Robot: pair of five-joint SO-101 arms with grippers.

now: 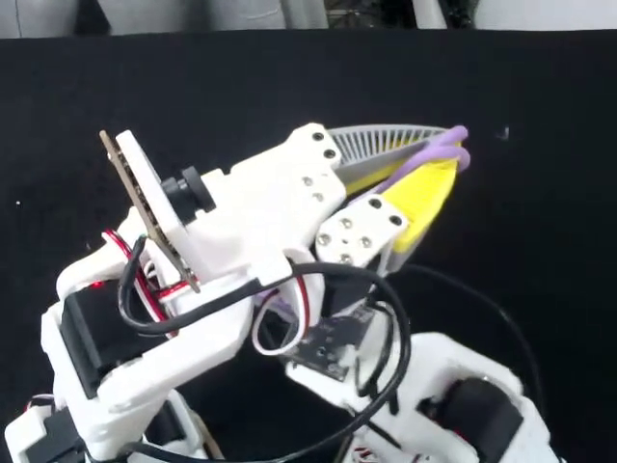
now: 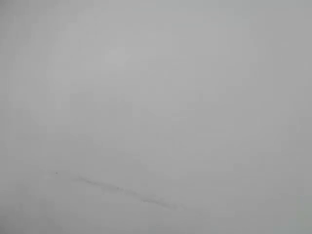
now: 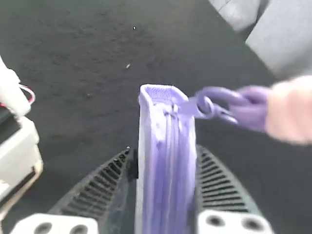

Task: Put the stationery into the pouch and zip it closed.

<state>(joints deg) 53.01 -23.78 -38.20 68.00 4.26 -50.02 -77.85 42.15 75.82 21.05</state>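
Where ribbed, dark fingers (image 3: pixel 97 187) flank it, the right gripper (image 3: pixel 165 155) clamps a slim purple fabric pouch (image 3: pixel 161 122).

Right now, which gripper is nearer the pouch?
Right. The right gripper is shut on the pouch, one finger on each side; the left arm stands raised beside it, apart from the pouch.

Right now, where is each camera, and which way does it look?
High view: above the arms, looking down on the black table; both white arms show, one clamping the pouch.
Left wrist view: on the left arm's wrist, facing a plain pale surface with a faint line.
Right wrist view: on the right arm's wrist, looking along the right gripper, shut on the pouch, toward the table.
Shared: high and right wrist views both show pouch and purple clip.
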